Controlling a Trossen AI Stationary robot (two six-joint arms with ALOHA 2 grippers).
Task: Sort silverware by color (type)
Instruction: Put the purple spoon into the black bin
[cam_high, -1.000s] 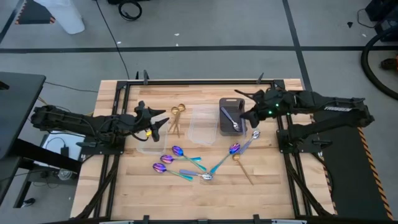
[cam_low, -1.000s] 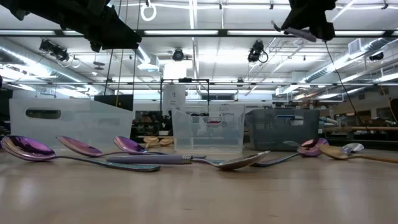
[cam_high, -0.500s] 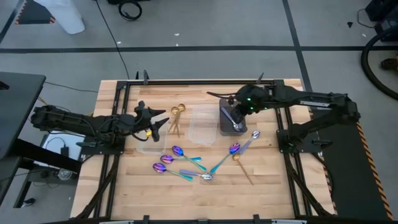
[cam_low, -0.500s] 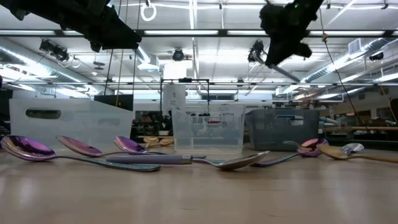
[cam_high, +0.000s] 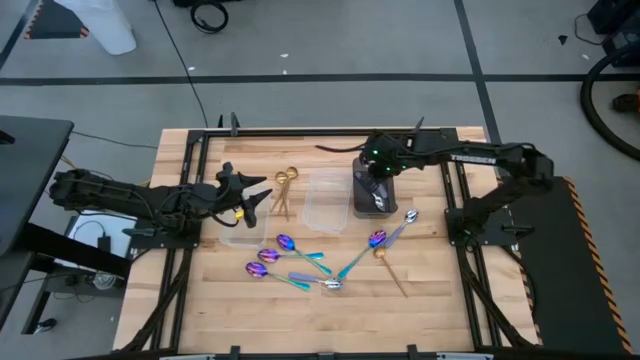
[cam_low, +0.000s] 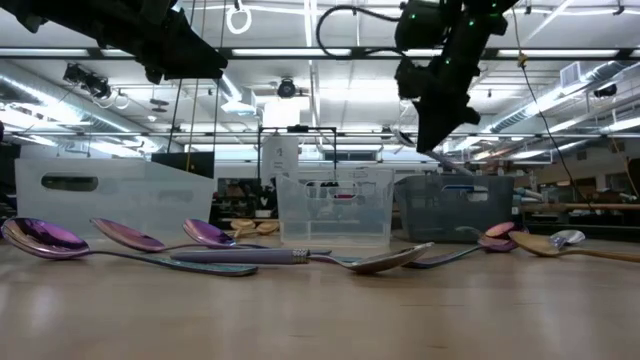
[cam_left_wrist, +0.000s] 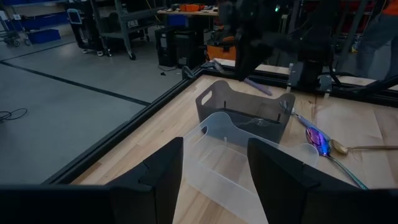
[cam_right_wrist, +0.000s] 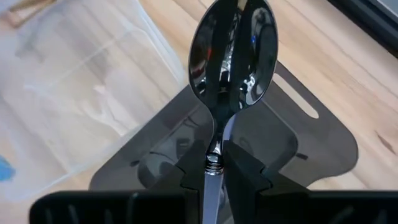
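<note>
Right wrist view, right hand (cam_right_wrist: 214, 163) pinching silver spoon (cam_right_wrist: 233, 46) (perhaps tilted), above dark tray (cam_right_wrist: 311, 146)

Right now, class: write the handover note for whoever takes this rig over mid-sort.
Right gripper: shut on a silver spoon, held above the grey tray.
Left gripper: open, empty, waiting over the left clear container.
Done: one silver piece lies in the tray.
Left: drop the held spoon; gold pieces lie between the two clear containers; purple spoons, another gold spoon and two silver ones lie loose on the table.
</note>
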